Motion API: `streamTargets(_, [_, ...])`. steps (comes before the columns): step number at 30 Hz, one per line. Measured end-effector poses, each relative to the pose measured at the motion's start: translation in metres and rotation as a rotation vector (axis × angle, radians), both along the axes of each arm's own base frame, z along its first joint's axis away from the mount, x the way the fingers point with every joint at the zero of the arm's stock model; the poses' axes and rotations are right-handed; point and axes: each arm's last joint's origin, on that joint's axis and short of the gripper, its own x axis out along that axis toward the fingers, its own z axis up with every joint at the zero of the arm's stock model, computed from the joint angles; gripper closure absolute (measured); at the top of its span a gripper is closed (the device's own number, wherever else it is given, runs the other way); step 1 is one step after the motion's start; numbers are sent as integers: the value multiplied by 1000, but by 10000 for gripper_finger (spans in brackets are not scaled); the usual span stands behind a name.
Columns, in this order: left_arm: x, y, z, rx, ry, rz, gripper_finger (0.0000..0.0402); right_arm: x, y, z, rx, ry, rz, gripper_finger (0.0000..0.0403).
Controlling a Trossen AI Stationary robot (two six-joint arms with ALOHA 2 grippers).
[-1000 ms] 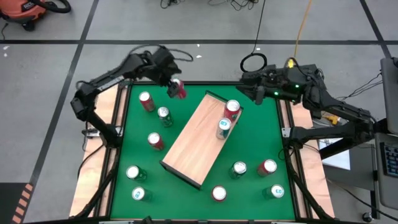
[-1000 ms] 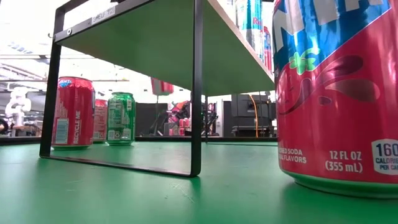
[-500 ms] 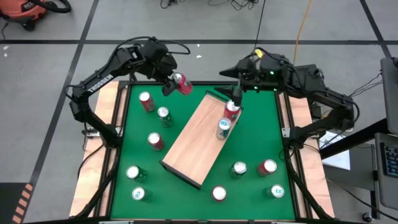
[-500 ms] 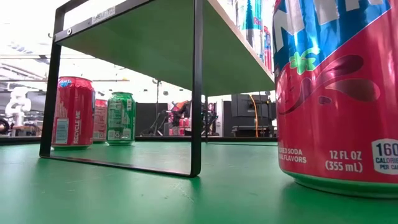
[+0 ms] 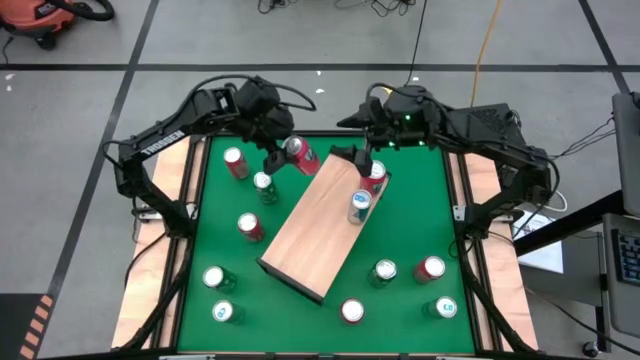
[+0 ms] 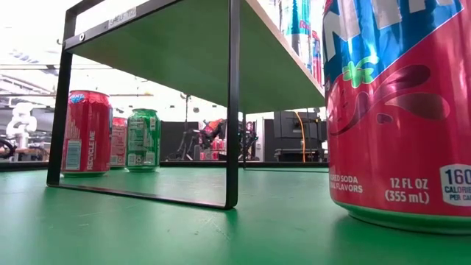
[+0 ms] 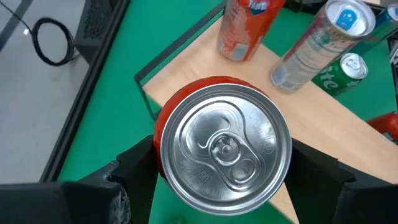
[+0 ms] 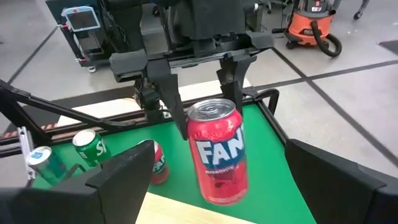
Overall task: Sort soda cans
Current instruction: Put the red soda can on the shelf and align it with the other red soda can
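Green felt covers the table, where the left gripper [image 5: 281, 153] is clamped on a red soda can [image 5: 298, 156] carried in the air over the far left end of the wooden board [image 5: 320, 220]. The right gripper [image 5: 358, 158] hovers wide open and empty beside it, so a handover or placement next to the two cans [image 5: 366, 190] on the board seems next. Against a second ago, the can has travelled rightward to the board's edge and the right arm has swung left to meet it.

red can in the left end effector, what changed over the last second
The left end effector, shut on the red can, carried it from the table's far edge toward the wooden board. The right end effector, open, swung in over the board's far end. The other cans stayed put.
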Motion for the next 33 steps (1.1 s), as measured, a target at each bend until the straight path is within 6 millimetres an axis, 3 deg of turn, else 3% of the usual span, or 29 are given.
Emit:
streamTargets(19, [20,-19,13,55,-177,-90,132,-2,3,-17,78,157,21,50])
streamTargets(33, [26,-31,17,51,-233,-116,132,16,3,-33,87,227,85,22])
